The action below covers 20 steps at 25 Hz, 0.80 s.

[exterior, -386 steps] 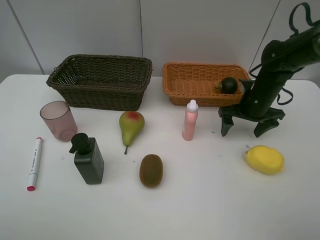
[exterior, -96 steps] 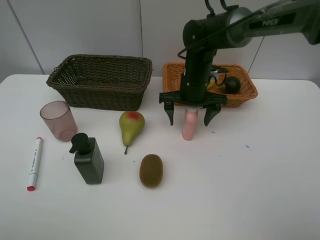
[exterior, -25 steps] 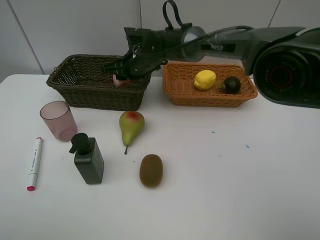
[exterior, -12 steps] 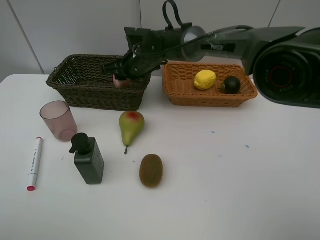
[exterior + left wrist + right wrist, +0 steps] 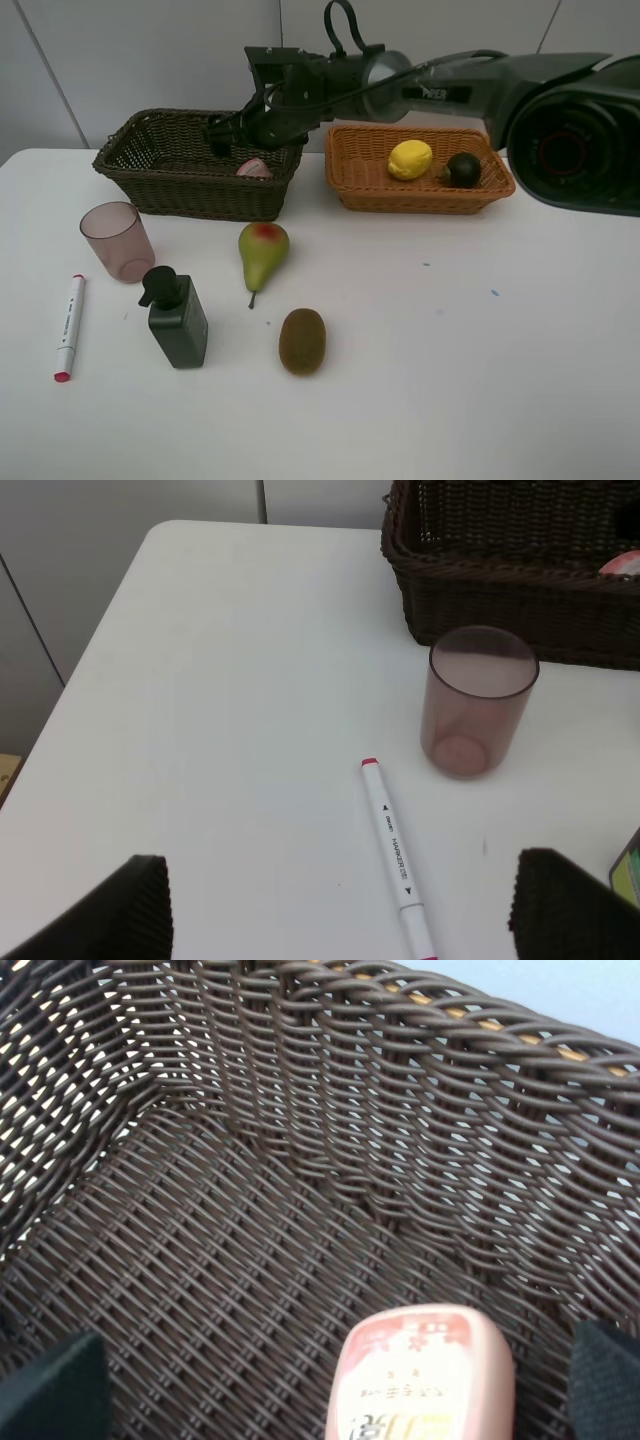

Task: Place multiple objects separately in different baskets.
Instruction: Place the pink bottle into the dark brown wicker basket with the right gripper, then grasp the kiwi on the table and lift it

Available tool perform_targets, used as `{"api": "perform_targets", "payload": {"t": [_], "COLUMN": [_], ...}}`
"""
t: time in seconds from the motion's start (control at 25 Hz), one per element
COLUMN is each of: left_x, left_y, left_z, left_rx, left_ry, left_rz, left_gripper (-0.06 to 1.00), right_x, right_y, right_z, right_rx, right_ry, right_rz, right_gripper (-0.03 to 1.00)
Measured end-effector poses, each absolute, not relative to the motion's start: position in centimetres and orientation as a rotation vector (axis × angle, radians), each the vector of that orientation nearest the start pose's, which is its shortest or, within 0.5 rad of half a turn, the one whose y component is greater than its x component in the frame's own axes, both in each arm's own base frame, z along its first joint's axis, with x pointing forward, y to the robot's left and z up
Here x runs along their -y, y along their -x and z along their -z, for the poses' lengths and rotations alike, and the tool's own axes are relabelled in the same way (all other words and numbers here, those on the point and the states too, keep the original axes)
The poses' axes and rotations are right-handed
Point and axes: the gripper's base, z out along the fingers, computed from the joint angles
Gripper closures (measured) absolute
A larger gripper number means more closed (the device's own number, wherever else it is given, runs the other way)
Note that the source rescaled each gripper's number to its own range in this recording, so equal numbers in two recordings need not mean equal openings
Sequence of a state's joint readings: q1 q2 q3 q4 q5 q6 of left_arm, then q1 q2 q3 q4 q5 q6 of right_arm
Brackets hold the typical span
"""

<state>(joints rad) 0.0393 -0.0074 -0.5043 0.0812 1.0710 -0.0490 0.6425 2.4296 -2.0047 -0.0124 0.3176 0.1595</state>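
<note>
1. Hanging over the dark brown basket (image 5: 200,190), the right jaws stand spread wide, gripping nothing; the pink bottle (image 5: 425,1375) lies inside, toward the end nearer the orange-tan basket (image 5: 420,195)
2. Left jaws also wide apart and empty, high over the surface near the mauve cup (image 5: 478,702) and marker (image 5: 397,856)
3. Risk: pulling out crooked, a pad could snag the woven rim and drag the basket, or knock the bottle
4. Risk: pear (image 5: 263,250) and kiwi (image 5: 302,341) are rounded; a poor pinch may squirt them away
5. Right wrist view shows clear gaps either side of the bottle; the high view hides most of it behind the basket wall
6. Only the high view shows lemon (image 5: 410,159) and dark green fruit (image 5: 461,169) already in the orange-tan basket
</note>
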Motion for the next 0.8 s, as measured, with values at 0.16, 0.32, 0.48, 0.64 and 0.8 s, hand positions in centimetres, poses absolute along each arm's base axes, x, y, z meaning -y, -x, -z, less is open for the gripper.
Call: {"api": "perform_targets", "payload": {"t": [0.16,0.32,0.48,0.64,0.8], "left_x": [-0.6,-0.6,-0.6,-0.6,-0.6], "left_y": [0.7,0.7,0.7,0.7,0.7], "left_z": [-27.8,-27.8,-27.8,-27.8,-27.8], "left_rx": [-2.039,-2.039,-2.039,-2.039,-2.039], "left_ry": [0.095,0.095,0.095,0.095,0.095], "left_rz": [-0.091,-0.091,-0.091,-0.091,-0.091], "left_gripper": [0.05,0.05,0.05,0.05,0.05], "right_x": [-33.2,-32.8,-31.9,-30.2,-28.1], "right_y": [-44.4,-43.9,-42.8,-40.8,-38.4], "right_z": [-16.6,-19.2,-22.9,-26.8,-30.2], "right_rx": [-2.194,-2.196,-2.225,-2.320,-2.450], "right_ry": [0.551,0.551,0.561,0.599,0.610], "right_rz": [-0.425,-0.422,-0.406,-0.331,-0.256], "right_gripper": [-0.03,-0.03,-0.03,-0.03,-0.03]}}
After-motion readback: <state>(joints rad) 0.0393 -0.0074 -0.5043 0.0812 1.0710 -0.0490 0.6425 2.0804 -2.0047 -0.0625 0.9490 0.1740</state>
